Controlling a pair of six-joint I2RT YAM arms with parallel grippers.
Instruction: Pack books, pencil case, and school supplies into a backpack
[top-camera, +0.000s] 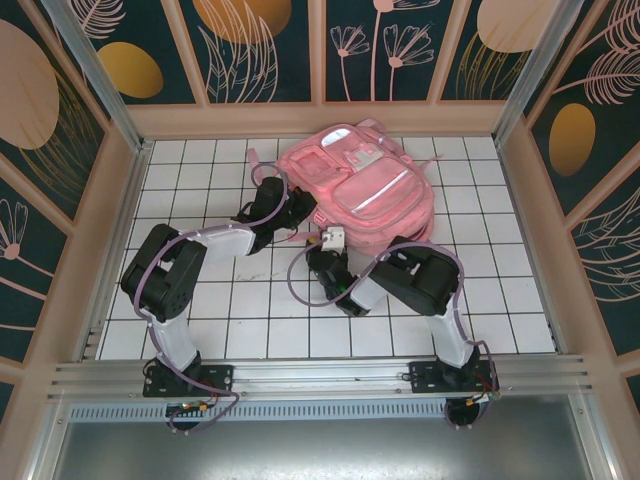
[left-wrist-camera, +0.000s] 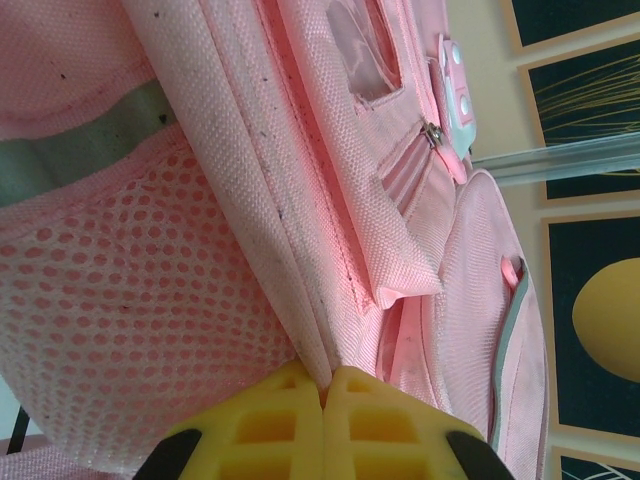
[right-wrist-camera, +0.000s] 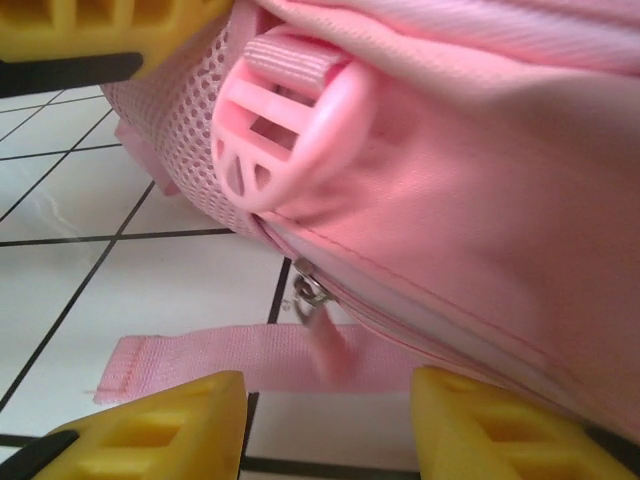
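The pink backpack (top-camera: 365, 190) lies flat on the white tiled table, front pockets up. My left gripper (top-camera: 298, 216) is at its near left edge, shut on a fold of the backpack (left-wrist-camera: 350, 200) fabric beside the mesh pocket; its yellow jaws (left-wrist-camera: 325, 385) pinch the seam. My right gripper (top-camera: 333, 236) sits at the near edge, open (right-wrist-camera: 330, 400), with a metal zip pull (right-wrist-camera: 320, 310) and its pink tab hanging between the jaws, untouched. The books, pencil case and school supplies are out of view.
A loose pink strap (right-wrist-camera: 200, 365) lies on the tiles under the right gripper. A round pink plastic buckle (right-wrist-camera: 290, 130) juts from the bag's side. Wooden walls with aluminium posts (top-camera: 95, 75) ring the table.
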